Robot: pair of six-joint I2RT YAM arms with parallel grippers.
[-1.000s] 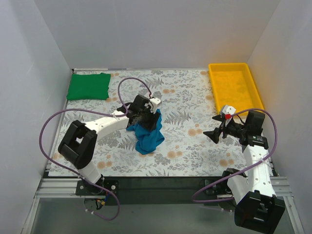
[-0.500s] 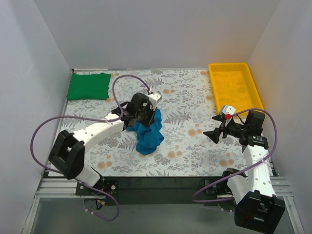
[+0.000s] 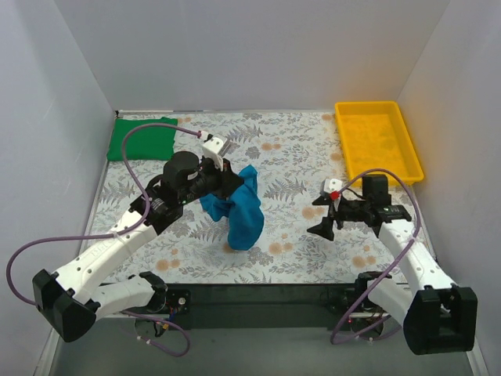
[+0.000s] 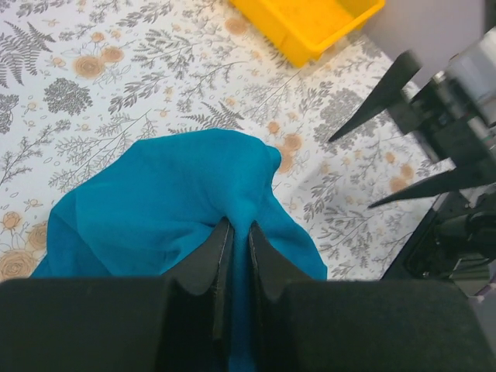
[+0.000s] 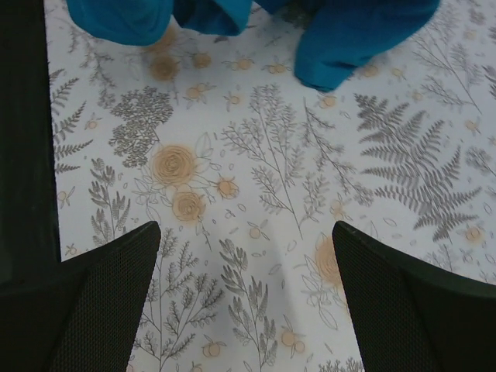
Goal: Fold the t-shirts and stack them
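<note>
The teal-blue t-shirt [image 3: 244, 211] hangs bunched in mid-table, its lower end clear of the floral cloth. My left gripper [image 3: 232, 182] is shut on a fold at its top. In the left wrist view the black fingers [image 4: 239, 226] pinch the teal fabric [image 4: 155, 194] tightly. The green t-shirt [image 3: 142, 139] lies folded flat at the far left corner. My right gripper [image 3: 313, 217] stands wide open to the right of the teal shirt, pointing at it. In its own view the gripper [image 5: 246, 232] holds nothing, and the teal shirt [image 5: 356, 31] lies beyond it.
A yellow plastic tray [image 3: 380, 137] sits at the far right corner and also shows in the left wrist view [image 4: 310, 19]. White walls close in the table on three sides. Purple cables loop from both arms.
The left gripper has lifted the teal shirt, so it now hangs instead of lying crumpled. The left arm has stretched out. The right gripper has moved left, closer to the shirt.
</note>
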